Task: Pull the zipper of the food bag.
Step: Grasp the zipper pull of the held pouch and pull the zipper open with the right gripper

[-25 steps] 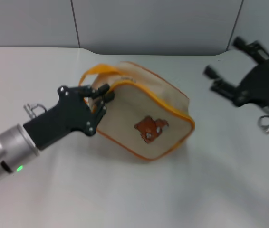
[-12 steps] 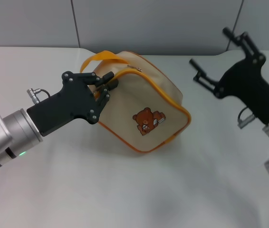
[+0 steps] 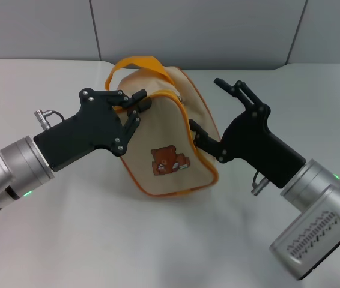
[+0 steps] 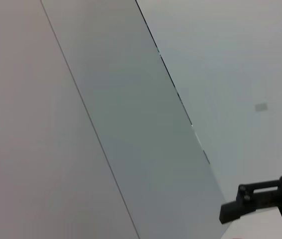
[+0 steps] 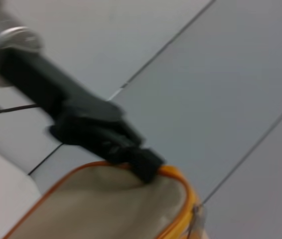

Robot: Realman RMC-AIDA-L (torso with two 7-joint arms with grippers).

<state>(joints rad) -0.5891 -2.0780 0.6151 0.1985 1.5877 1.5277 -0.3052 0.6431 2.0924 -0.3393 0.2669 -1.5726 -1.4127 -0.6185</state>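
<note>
No readable text, label, brand name, number or sign is being shown in any view. On the food bag (image 3: 164,141), only a brown cartoon bear patch (image 3: 169,160) is being displayed, without lettering. Raised marks on the arm housings cannot be read.

The black left gripper (image 3: 135,107) pinches the upper corner of the boxy beige canvas food bag (image 3: 164,147) with orange piping; the black right gripper (image 3: 209,108), fingers spread, sits against its other side.
</note>
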